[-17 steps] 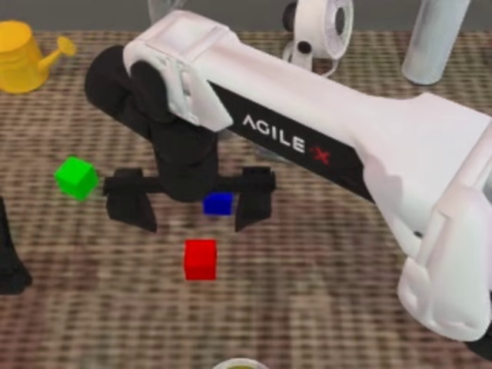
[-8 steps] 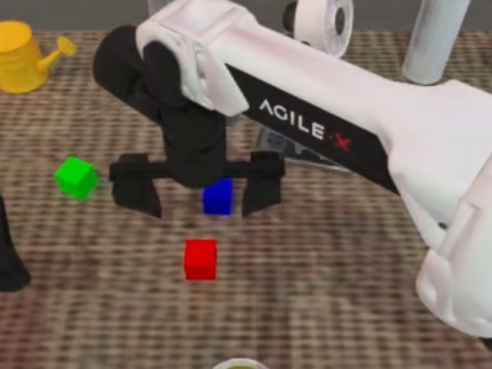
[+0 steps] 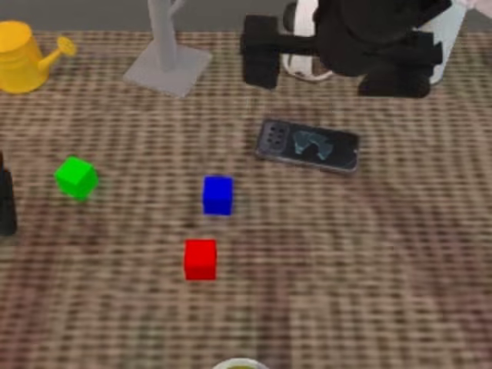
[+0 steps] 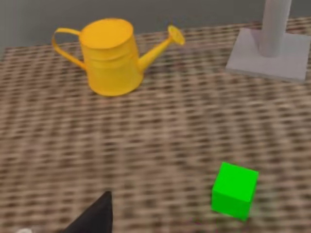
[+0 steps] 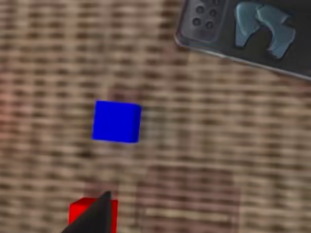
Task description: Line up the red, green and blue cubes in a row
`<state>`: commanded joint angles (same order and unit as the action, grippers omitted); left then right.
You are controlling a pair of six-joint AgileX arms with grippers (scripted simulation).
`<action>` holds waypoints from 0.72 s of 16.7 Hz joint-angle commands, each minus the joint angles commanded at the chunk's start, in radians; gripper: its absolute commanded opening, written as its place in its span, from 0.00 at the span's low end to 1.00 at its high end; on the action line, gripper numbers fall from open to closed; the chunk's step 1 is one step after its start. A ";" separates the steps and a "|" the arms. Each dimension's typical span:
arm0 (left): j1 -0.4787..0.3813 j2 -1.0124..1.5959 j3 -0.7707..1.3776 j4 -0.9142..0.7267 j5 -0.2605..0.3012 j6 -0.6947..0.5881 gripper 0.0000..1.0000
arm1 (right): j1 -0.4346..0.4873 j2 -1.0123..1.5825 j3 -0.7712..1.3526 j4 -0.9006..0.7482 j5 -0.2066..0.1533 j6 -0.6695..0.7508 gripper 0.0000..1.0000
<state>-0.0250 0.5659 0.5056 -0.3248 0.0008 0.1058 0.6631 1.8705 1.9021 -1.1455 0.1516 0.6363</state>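
Cubes sit loose and apart on the woven mat; going left to right in the top view, the green cube (image 3: 76, 177) lies near the left edge, the red cube (image 3: 201, 258) sits lower and toward the middle, and the blue cube (image 3: 217, 194) stands just above and slightly right of the red one, so no row is formed yet; each looks light, rigid and flat-sided, probably easy to pinch across two opposite faces, though smooth sides could slip under a weak squeeze; the left gripper (image 3: 6, 201) shows only as a dark sliver at the left edge, and I cannot tell how its jaws stand; the right gripper (image 3: 338, 65) hangs high at the far edge, jaws spread wide and holding nothing; the left wrist view shows the yellow watering can (image 4: 108, 56) in full near the green cube, cropped from above; the right wrist view shows the phone (image 5: 245, 31) close, with the blue and red cubes beneath.
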 joint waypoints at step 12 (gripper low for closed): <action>-0.046 1.142 0.887 -0.610 0.000 0.194 1.00 | -0.468 -1.340 -1.336 0.718 -0.020 -0.474 1.00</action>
<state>-0.0710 1.7079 1.3926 -0.9352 0.0008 0.3002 0.1954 0.5304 0.5662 -0.4272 0.1312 0.1622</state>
